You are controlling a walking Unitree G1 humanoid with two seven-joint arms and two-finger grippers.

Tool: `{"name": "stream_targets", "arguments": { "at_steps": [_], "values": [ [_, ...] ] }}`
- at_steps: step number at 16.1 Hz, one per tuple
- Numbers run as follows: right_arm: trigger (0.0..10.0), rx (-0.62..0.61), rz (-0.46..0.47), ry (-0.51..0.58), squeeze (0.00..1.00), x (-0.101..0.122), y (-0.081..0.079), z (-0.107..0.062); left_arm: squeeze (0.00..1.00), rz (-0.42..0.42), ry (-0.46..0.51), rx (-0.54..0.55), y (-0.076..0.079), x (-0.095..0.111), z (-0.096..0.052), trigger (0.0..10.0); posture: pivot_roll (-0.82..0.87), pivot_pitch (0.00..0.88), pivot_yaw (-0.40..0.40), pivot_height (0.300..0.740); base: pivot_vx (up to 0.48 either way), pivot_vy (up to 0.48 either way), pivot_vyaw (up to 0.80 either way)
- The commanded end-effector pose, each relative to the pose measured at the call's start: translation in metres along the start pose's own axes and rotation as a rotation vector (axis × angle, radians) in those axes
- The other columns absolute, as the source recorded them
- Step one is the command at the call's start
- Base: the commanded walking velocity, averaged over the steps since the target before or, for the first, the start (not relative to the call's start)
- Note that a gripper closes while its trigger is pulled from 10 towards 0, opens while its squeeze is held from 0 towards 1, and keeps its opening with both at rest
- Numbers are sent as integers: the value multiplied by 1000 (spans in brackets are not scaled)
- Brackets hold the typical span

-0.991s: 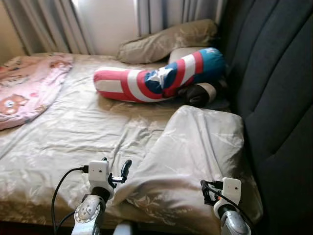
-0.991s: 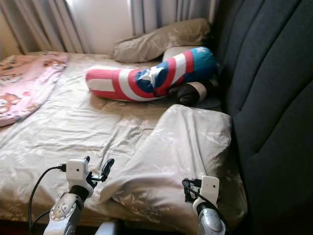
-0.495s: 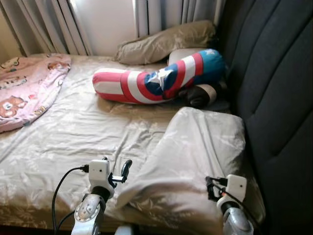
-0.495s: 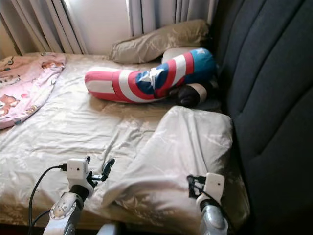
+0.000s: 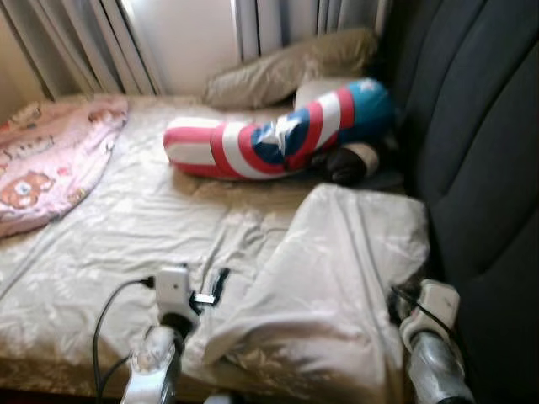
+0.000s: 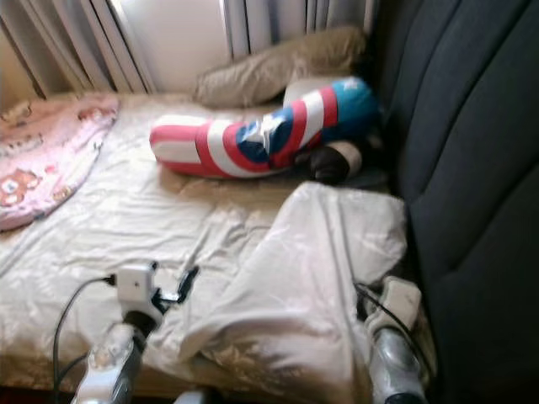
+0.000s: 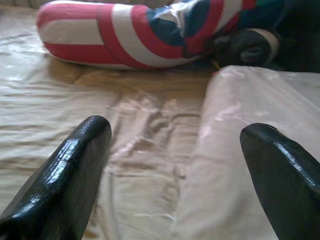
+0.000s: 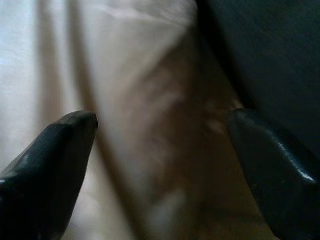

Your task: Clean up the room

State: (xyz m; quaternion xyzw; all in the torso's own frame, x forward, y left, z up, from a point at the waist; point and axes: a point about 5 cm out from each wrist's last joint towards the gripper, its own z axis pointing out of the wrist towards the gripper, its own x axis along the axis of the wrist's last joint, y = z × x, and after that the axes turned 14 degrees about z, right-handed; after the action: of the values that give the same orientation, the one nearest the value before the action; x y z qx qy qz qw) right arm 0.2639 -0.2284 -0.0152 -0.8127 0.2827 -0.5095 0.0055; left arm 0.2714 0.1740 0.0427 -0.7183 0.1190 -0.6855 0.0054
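The bed sheet [image 5: 126,227] is seen as a beige cloth with a slight satin sheen, creased throughout. The near pillow [image 5: 337,278] is covered in the same shiny, wrinkled fabric. The striped bolster [image 5: 269,139] is presented as smooth printed cloth in red, white and blue. The pink blanket [image 5: 46,160] appears soft and matt. The headboard [image 5: 480,143] is upholstered in dark, matt padded fabric. The left gripper's fingers [image 7: 65,175] are rendered in glossy black plastic.
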Motion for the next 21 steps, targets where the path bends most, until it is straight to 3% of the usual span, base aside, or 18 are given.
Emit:
{"name": "stream_targets", "arguments": {
  "at_steps": [1, 3, 4, 5, 6, 15, 20, 21],
  "values": [
    [10000, -17, 32, -6, 1000, 5, -1, 3, 0, 7, -12, 8, -7, -1, -2, 10000, -21, 10, 20, 661, 0, 0, 0],
    [10000, -36, 70, -52, 1000, 2, 3, 3, 0, 11, -16, 6, -9, -1, -3, 10000, -21, 17, 27, 661, 0, 0, 0],
    [10000, -2, 88, -133, 1000, -9, 1, 2, 0, 13, -17, 4, -10, -1, -2, 10000, -22, 19, 31, 661, 0, 0, 0],
    [10000, 14, 74, -176, 549, -18, 2, -1, 0, 18, -18, -1, -10, -1, -2, 10000, -16, 21, 35, 661, 0, 0, 0],
    [10000, 17, 88, -195, 0, -22, 2, -3, 0, 22, -18, -5, -10, -1, -2, 10000, -12, 22, 38, 661, 0, 0, 0],
    [10000, 2, 132, -294, 0, -46, -6, -10, 0, 100, 5, -57, -19, 9, -5, 10000, 56, 25, 88, 661, 0, 0, 0],
    [10000, 1, 168, -307, 0, -58, -14, -15, 0, 139, -13, -97, -24, 10, -18, 10000, 86, 47, 125, 661, 0, 0, 0],
    [7647, -1, 155, -317, 0, -62, -16, -16, 0, 144, -20, -101, -26, 10, -22, 10000, 93, 61, 131, 661, 0, 0, 0]
  ]
}}
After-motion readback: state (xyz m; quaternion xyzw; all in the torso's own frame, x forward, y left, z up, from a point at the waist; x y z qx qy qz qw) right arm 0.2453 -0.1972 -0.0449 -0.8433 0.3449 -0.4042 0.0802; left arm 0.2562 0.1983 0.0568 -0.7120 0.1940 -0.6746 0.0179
